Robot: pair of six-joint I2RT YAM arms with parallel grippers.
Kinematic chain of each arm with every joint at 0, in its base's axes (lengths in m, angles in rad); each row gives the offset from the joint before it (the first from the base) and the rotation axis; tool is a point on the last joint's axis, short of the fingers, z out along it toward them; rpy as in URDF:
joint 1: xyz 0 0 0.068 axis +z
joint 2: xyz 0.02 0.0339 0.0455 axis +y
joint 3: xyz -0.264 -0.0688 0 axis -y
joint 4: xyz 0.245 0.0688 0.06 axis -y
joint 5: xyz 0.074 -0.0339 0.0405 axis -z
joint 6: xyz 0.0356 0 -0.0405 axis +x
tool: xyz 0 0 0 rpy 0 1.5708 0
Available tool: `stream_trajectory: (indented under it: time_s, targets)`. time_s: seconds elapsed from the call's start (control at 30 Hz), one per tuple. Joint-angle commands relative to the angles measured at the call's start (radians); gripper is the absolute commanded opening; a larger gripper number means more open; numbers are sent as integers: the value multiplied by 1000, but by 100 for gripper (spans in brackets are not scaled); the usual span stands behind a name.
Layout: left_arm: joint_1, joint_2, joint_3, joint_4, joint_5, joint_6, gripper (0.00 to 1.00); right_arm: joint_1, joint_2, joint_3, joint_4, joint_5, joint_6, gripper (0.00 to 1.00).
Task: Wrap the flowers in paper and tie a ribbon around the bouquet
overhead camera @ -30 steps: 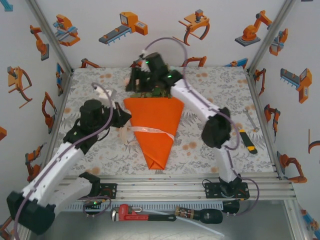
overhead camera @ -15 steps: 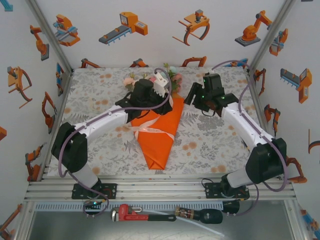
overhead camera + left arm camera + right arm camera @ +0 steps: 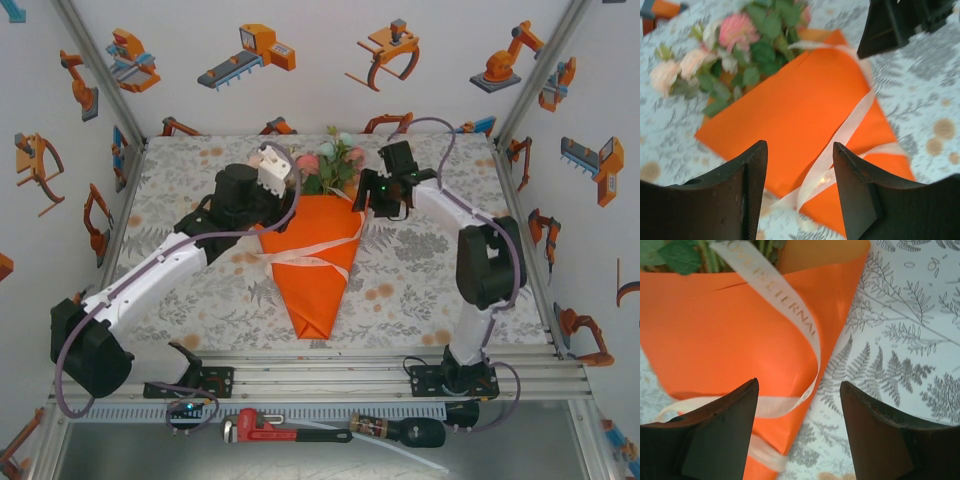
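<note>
The bouquet (image 3: 315,265) lies mid-table, an orange paper (image 3: 790,110) cone with its tip toward the near edge. Pink and peach flowers (image 3: 330,165) with green leaves stick out of its far end. The cream ribbon (image 3: 305,262) crosses the cone's middle, and loose loops of the ribbon (image 3: 842,132) rest on the paper. My left gripper (image 3: 265,207) hovers by the cone's upper left corner, open, with the ribbon lying below its fingers (image 3: 747,195). My right gripper (image 3: 365,200) is open over the cone's upper right edge, above paper (image 3: 730,335) and a printed ribbon (image 3: 790,305) strand.
A small wrench (image 3: 500,235) and a yellow-and-black knife (image 3: 497,283) lie at the table's right side. A red pipe wrench (image 3: 265,428) and a dark-handled tool (image 3: 400,432) rest on the front shelf. Walls close in the left, right and back.
The left gripper has opened and pulled back from over the cone's top to its upper left corner. The right gripper has moved in to the upper right corner. The flowers are now uncovered.
</note>
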Motion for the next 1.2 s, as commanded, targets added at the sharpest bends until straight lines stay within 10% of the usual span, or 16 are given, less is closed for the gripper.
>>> stream_trajectory:
  time_s: [0.0,0.27,0.93,1.17]
  targets:
    - [3,-27,-30,-74,64,35,53,5,62,103,-15,36,-34,60]
    - [-27,20,-78,8,433,171,58,5,58,124,-21,-1,-2,0]
    - [-148,454,100,-5,462,466,64,5,-155,8,41,-24,204,0]
    - [-149,474,68,35,446,439,47,5,-154,11,37,-16,205,0]
